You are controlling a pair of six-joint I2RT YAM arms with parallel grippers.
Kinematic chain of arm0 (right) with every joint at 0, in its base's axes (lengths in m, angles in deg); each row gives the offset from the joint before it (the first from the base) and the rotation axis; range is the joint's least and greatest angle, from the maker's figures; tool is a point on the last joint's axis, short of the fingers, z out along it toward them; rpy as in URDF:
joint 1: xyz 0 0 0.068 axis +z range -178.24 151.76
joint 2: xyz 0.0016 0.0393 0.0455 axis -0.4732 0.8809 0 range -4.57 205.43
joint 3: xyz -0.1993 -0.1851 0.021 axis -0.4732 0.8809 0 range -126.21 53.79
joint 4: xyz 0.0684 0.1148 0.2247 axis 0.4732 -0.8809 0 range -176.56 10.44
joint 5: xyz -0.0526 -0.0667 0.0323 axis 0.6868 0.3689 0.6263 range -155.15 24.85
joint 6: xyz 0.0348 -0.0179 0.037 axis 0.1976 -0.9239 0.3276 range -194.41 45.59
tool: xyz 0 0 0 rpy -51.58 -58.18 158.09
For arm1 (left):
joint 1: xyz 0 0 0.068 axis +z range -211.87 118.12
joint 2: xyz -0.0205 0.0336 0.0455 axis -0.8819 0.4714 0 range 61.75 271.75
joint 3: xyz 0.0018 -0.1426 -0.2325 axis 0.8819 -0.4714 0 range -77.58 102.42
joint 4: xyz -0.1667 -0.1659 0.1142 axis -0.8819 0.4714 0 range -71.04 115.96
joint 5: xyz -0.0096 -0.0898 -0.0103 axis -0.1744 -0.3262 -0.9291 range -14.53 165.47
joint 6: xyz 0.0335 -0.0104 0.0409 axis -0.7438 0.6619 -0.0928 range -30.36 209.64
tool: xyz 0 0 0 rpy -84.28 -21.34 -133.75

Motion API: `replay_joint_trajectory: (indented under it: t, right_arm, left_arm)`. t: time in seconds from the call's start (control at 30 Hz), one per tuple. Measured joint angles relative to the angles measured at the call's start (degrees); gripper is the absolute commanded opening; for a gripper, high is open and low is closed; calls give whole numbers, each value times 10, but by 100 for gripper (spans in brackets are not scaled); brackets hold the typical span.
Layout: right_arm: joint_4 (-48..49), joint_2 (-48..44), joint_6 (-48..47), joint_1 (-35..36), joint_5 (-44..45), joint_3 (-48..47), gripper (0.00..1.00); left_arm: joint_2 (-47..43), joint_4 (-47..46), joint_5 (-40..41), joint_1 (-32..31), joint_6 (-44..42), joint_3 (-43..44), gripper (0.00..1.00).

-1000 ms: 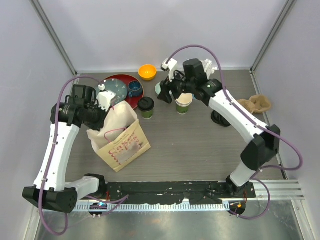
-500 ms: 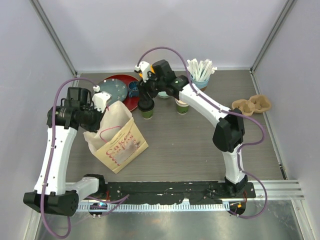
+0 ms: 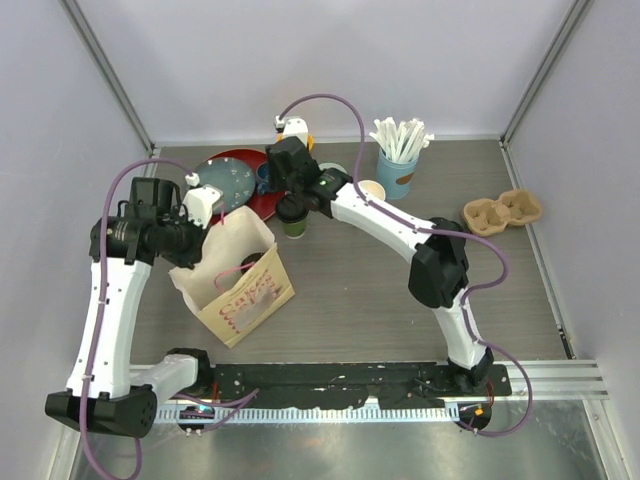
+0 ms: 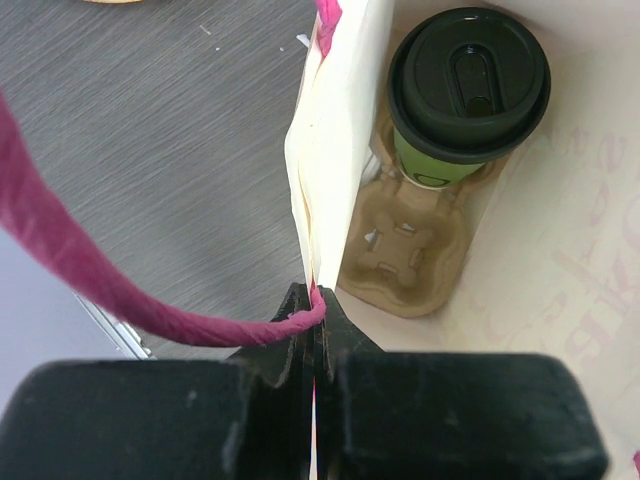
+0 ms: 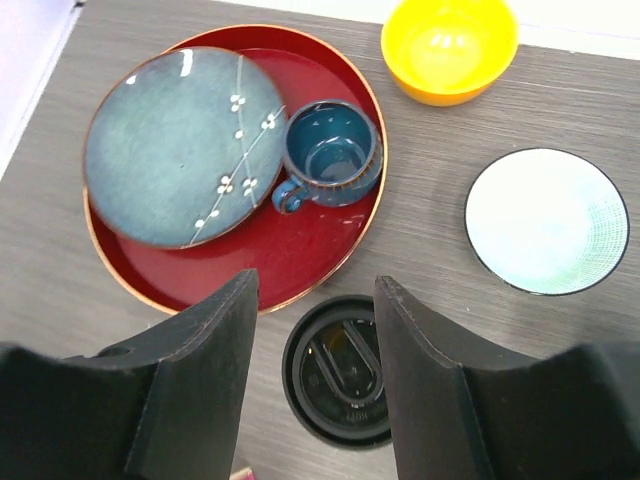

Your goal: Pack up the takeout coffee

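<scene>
The lidded cup [image 5: 338, 368] you are after stands on the surface just right of and nearer than the red tray [image 5: 300, 250]. The right fingers [image 5: 210, 360] are part open, still well above it and, as far as the wrist view shows, are not touching it. A second lidded cup [image 4: 468, 85] already sits in the cardboard carrier [image 4: 405, 245] inside the paper bag [image 3: 245, 285]. The left fingers [image 4: 150, 420] are pinched shut on the bag's rim beside the pink handle [image 4: 100, 280], holding the mouth open.

Mind the squeeze. If you close high on the lid it may pop off, and if you close hard on the paper wall it may buckle and spill. Once the right fingers are down near the tray's rim, a sideways drift could shove the tray and the blue mug [image 5: 330, 155] on it. The bag hangs from a thin pinch, so if the paper slips, the mouth will likely sag shut. Coming down off-centre over the free slot could tip the cup already seated.

Only the left wrist view shows you the bag's inside, with the seated cup and the empty slot beside it. Only the right wrist view shows the gaps between fingers and lid, because from above the gripper covers part of that lid. The top view alone shows the path from cup to bag, and an open cup [image 3: 372, 190] with no lid further right.
</scene>
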Motion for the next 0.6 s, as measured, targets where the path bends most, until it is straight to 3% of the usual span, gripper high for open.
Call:
replay_joint_trajectory:
  t: [0.3, 0.6]
  right_arm:
    - [-53, 117, 6, 41, 136, -119, 49]
    - [-66, 134, -18, 73, 208, -118, 38]
  left_arm:
    - [-6, 6, -17, 0, -18, 0, 0]
    - [-5, 8, -26, 0, -28, 0, 0]
